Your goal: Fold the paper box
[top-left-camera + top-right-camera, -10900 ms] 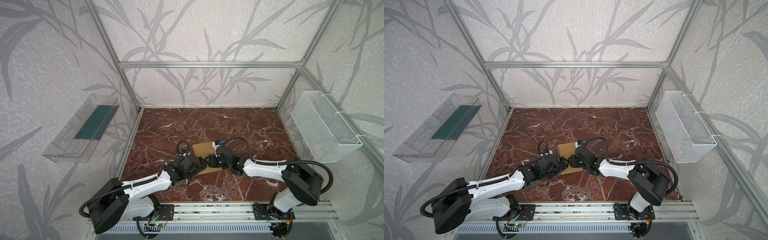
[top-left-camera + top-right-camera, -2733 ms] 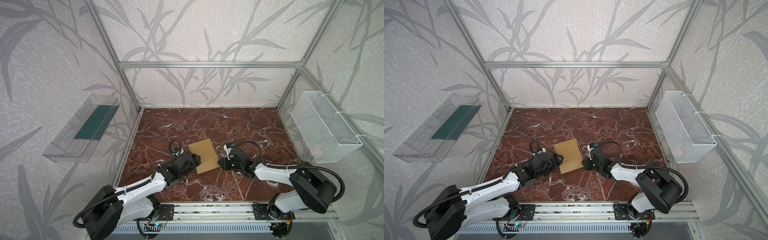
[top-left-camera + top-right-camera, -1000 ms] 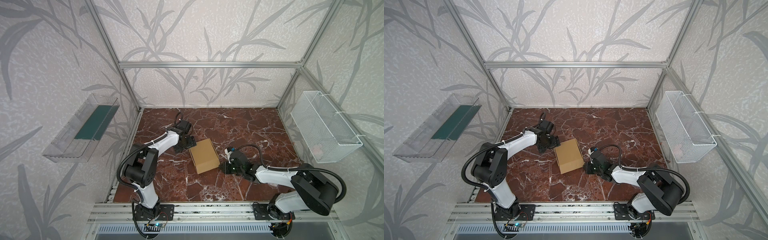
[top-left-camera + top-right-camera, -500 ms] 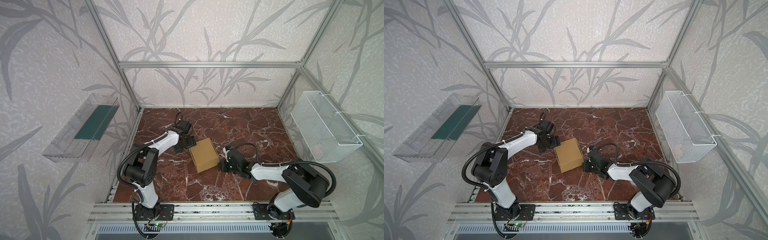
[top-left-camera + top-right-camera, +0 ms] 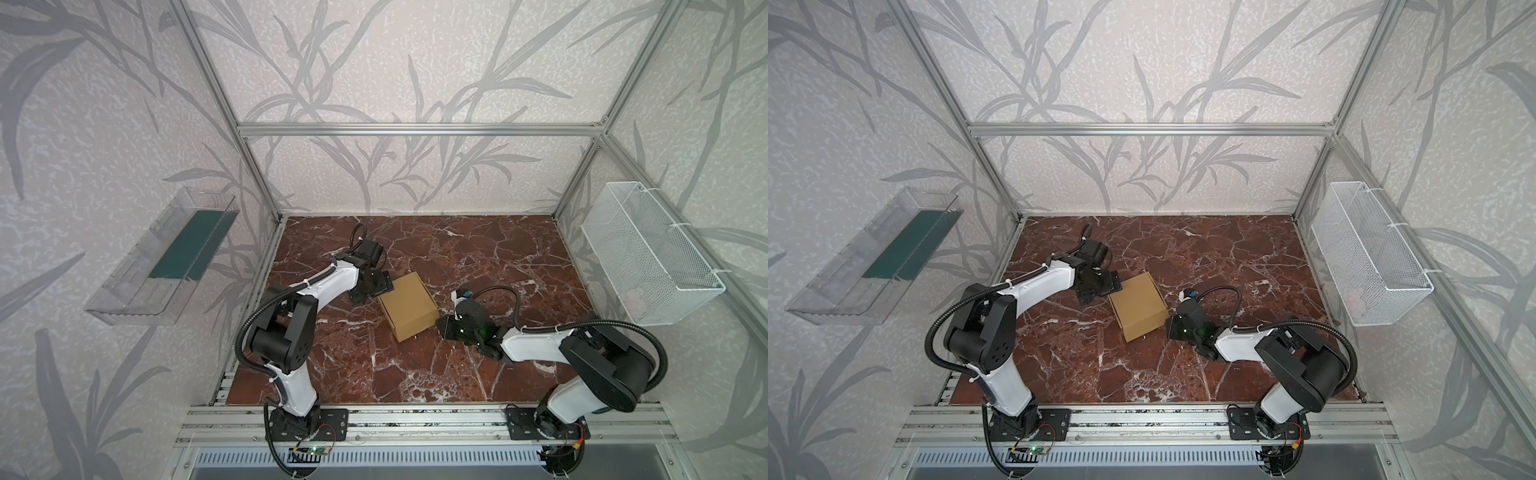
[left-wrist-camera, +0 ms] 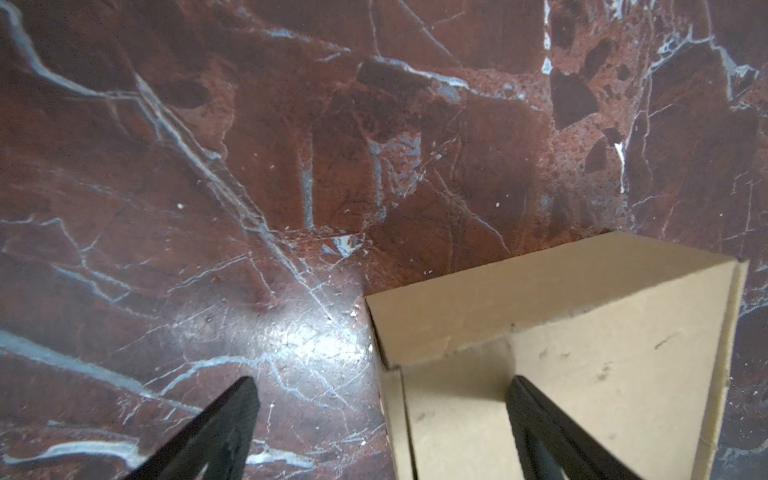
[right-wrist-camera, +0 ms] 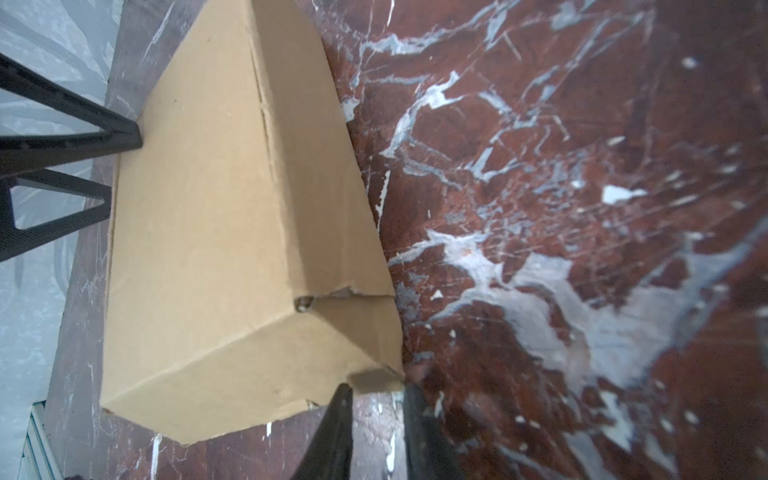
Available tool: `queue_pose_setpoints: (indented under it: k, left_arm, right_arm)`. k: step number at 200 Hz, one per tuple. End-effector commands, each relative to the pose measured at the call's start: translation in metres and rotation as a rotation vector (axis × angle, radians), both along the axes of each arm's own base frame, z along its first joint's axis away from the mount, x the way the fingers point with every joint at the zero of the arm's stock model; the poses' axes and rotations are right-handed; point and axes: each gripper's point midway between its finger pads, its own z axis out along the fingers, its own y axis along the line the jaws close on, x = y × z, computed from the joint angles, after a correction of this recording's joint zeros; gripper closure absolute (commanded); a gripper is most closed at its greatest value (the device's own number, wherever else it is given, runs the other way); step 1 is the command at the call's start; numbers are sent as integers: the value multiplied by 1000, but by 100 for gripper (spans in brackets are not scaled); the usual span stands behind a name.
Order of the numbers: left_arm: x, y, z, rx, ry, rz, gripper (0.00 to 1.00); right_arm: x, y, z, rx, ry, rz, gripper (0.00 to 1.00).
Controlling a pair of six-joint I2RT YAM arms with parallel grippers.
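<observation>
A: Where do the top views sit?
B: High at the front, tilted down over the whole table (image 5: 395,365), nearly identical.
A: Wrist views?
B: Close, low over the table; both share the box (image 6: 623,374).

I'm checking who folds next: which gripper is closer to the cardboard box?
Left, narrowly. The left gripper, open, straddles the far left corner of the box, one finger over its top; the right gripper has its tips just at the near right corner.
</observation>
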Motion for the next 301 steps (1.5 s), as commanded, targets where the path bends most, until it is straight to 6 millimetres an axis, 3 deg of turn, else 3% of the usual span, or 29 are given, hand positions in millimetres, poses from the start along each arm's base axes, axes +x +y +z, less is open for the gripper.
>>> queue_pose_setpoints:
  k: [1, 25, 90, 124, 167, 217, 301]
  left_arm:
    - [-6, -1, 17, 7, 12, -25, 5]
    - [1, 2, 33, 28, -8, -36, 5]
    - [19, 16, 47, 70, -14, -53, 4]
    - [30, 25, 36, 82, 10, -53, 4]
    - [42, 27, 21, 68, 43, -57, 3]
    - [47, 23, 4, 69, 77, -67, 4]
    - [34, 15, -23, 27, 142, -68, 4]
  right_arm:
    - [1, -2, 15, 34, -38, -28, 75]
    - [-6, -2, 19, 40, -37, -21, 75]
    - [-32, 2, 44, 25, -87, 17, 75]
    - [-45, 18, 47, 28, -102, 59, 75]
    - [-49, 43, 35, 34, -83, 108, 75]
    - [-41, 61, 27, 32, -83, 121, 76]
    - [-23, 82, 10, -1, -92, 120, 76]
